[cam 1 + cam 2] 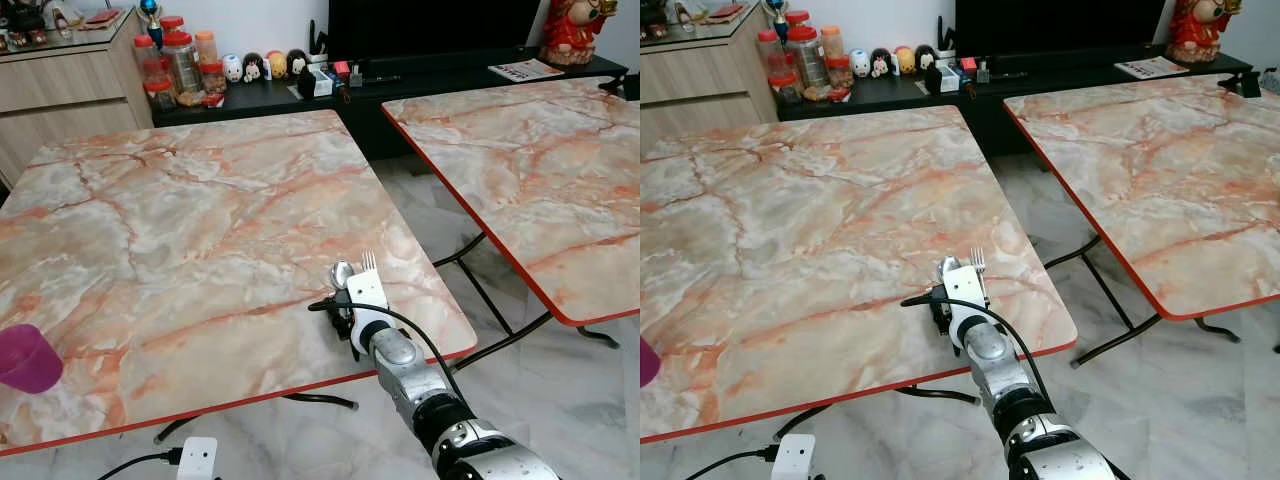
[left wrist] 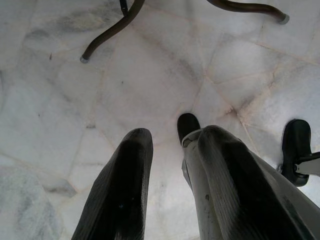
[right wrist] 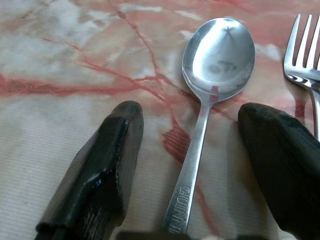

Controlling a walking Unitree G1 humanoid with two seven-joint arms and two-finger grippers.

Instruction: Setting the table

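A steel spoon [image 3: 217,55] and a fork [image 3: 305,55] lie side by side on the marble-patterned table [image 1: 200,220], near its front right corner. My right gripper [image 3: 192,112] rests low on the tabletop there, open, with one finger on each side of the spoon's handle and not touching it. The fork lies just outside one finger. From the head, the spoon bowl [image 1: 342,272] and fork tines [image 1: 369,262] poke out beyond my right wrist. My left gripper [image 2: 172,137] hangs open above the floor.
A pink cup [image 1: 25,357] stands at the table's front left edge. A second marble table [image 1: 530,160] stands to the right across a gap of floor. Jars [image 1: 180,65] and figurines sit on the dark low cabinet [image 1: 420,75] behind.
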